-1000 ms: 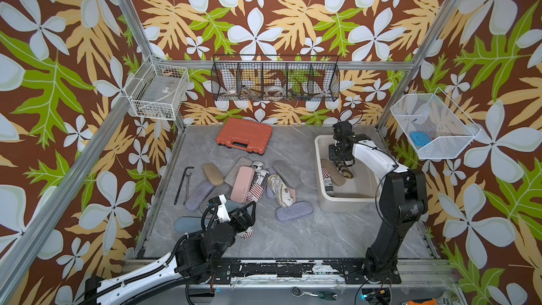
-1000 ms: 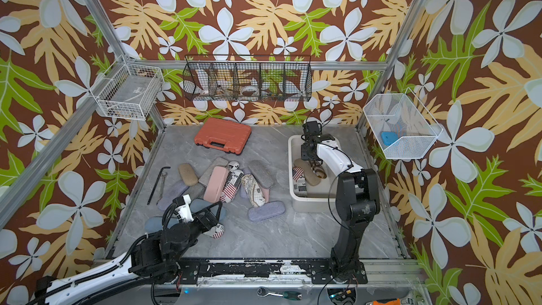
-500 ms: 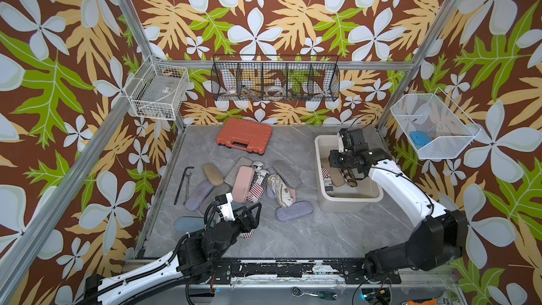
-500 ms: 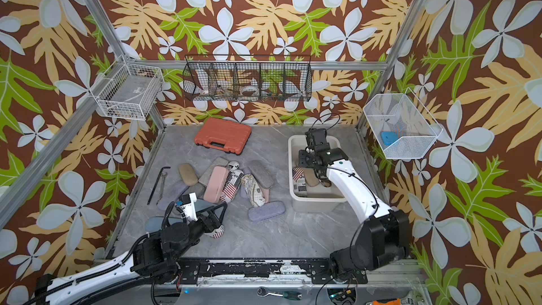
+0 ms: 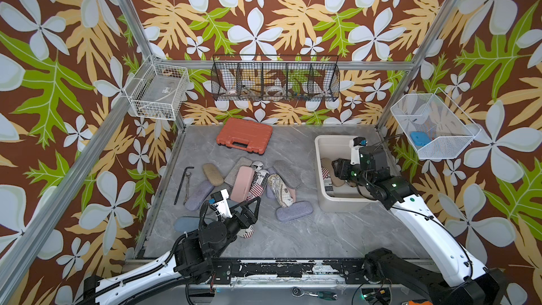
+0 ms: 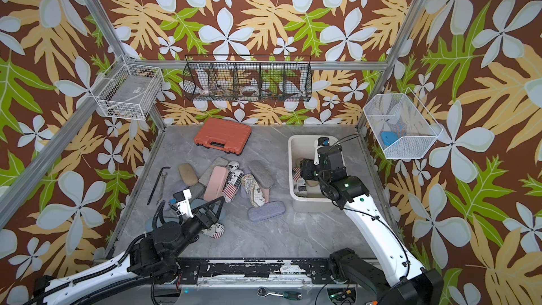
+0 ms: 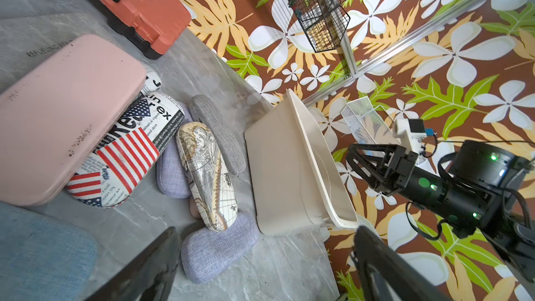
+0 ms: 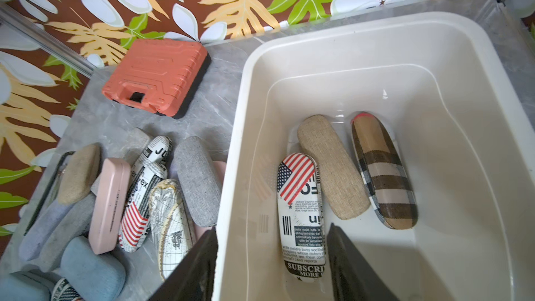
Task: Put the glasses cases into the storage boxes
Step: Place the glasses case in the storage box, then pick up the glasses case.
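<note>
The cream storage box (image 5: 337, 205) (image 6: 311, 205) stands at the right. Three glasses cases lie in it: a flag newspaper case (image 8: 301, 212), a tan woven case (image 8: 330, 166) and a plaid case (image 8: 382, 169). My right gripper (image 5: 337, 170) (image 8: 275, 262) hangs open over the box's left wall, holding nothing. Several more cases are piled mid-table, among them a pink one (image 5: 242, 182), a flag print one (image 5: 258, 184), a map print one (image 5: 280, 190) and a lavender one (image 5: 293, 211). My left gripper (image 5: 253, 209) (image 7: 263, 256) is open at the pile's near edge, above another newspaper case (image 6: 215, 230).
An orange toolcase (image 5: 245, 139) lies at the back. A hex key and a wrench (image 5: 183, 183) lie by the left wall. Wire baskets hang on the left wall (image 5: 158, 92), the back wall (image 5: 275, 79) and the right wall (image 5: 434, 126).
The right arm's body has swung out to the right while its gripper came forward over the box and widened. The left gripper has edged toward the pile.
</note>
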`<state>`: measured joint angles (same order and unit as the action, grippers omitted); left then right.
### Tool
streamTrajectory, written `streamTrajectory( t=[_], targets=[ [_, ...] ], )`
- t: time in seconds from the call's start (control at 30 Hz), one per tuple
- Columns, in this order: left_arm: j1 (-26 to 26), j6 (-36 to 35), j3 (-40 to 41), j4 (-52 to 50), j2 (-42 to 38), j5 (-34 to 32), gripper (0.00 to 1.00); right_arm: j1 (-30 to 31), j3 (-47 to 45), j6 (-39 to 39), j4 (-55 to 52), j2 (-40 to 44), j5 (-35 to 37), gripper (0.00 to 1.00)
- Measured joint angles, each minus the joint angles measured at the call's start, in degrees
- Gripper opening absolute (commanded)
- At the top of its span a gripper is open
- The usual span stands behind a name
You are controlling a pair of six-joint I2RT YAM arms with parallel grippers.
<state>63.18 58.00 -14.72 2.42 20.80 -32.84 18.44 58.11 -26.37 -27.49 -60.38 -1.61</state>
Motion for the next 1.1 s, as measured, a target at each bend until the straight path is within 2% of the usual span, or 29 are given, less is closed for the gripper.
streamTrajectory(
  t=[0.2, 0.4, 0.67, 0.73, 0.87, 1.0, 1.1],
  targets=[
    [0.0, 1.6, -1.1, 1.2, 4.2, -2.6, 0.91, 0.0, -9.8, -6.1, 8.2, 6.0, -5.9, 0.56],
    [0.0, 1.9, -5.2, 0.3, 10.8, -3.4, 0.91, 0.0, -13.9, -9.8, 12.2, 10.6, -6.5, 0.57],
    [0.0, 1.9, -15.6, -3.6, 25.9, -2.6, 0.91, 0.0, -13.4, -7.2, 15.1, 12.7, -8.7, 0.67],
    [0.0, 1.7, -20.5, -5.0, 33.1, -2.4, 0.91, 0.0, -13.4, -5.6, 15.4, 12.6, -10.2, 0.68],
    [0.0, 2.6, -25.9, -9.4, 39.6, -3.0, 0.91, 0.0, -13.4, -3.7, 15.2, 11.8, -12.1, 0.69],
    [0.0, 5.3, -32.9, -14.8, 48.7, -3.8, 0.99, 0.0, -13.5, -2.3, 15.0, 11.3, -13.4, 0.69],
    [0.0, 7.5, -37.4, -18.5, 55.0, -4.2, 1.0, 0.0, -14.9, -1.7, 14.9, 11.8, -13.6, 0.71]
  ],
)
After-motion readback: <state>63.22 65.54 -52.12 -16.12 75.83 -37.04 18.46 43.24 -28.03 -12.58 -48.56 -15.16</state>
